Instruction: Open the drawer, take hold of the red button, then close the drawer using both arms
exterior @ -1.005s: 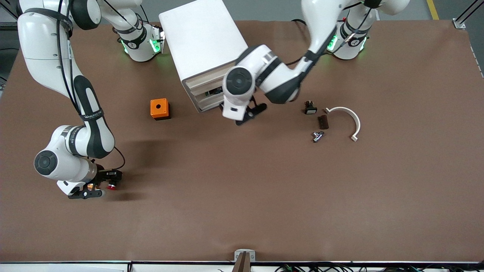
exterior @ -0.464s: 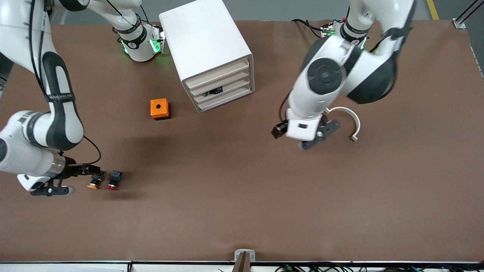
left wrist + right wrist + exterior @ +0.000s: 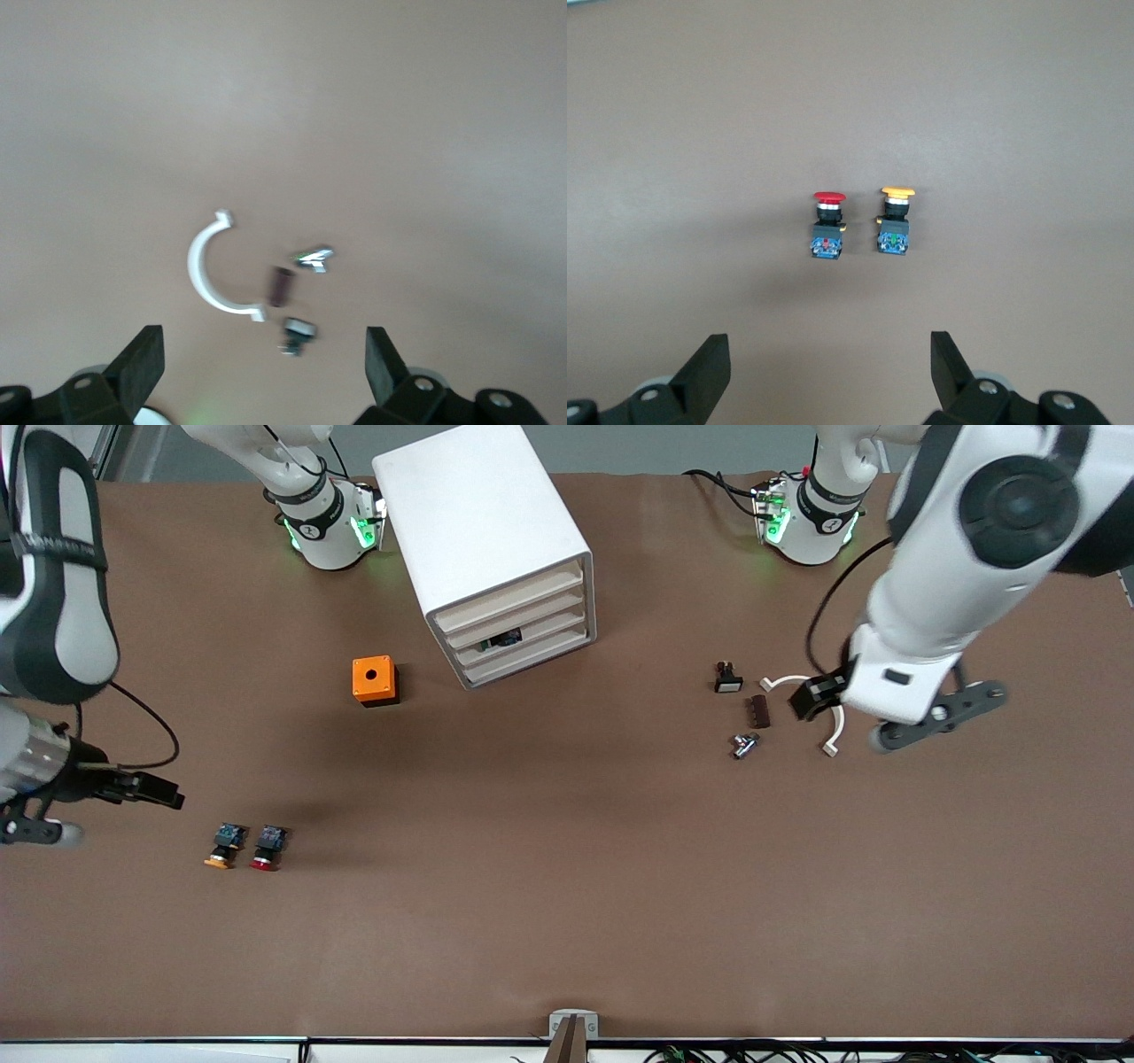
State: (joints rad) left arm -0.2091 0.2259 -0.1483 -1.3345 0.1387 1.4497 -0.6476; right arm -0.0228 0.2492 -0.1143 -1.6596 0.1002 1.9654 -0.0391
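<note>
lying on the brown surface [image 3: 567, 886] toward the right arm's end, the button [image 3: 267, 848] rests on its side, its long axis running from the blue end at roughly 1 o'clock to the red cap at 7 o'clock in the front view, just beside an orange-capped button [image 3: 223, 846] that lies the same way. the right gripper [image 3: 53, 810] hangs over the surface at about 9 o'clock from the pair, jaws spread wide and holding nothing; it is by far the closer arm. the left gripper [image 3: 930, 722], jaws also spread and empty, waits over the white curved piece [image 3: 831, 731]. all three drawers of the cabinet [image 3: 483, 545], the drawer [image 3: 523, 638] among them, look pushed in, so the task appears finished.

the right wrist view shows the red cap [image 3: 828, 197] and blue end [image 3: 826, 248] clearly, centred between the fingers [image 3: 709, 367]; the front view alone shows the cabinet.
</note>
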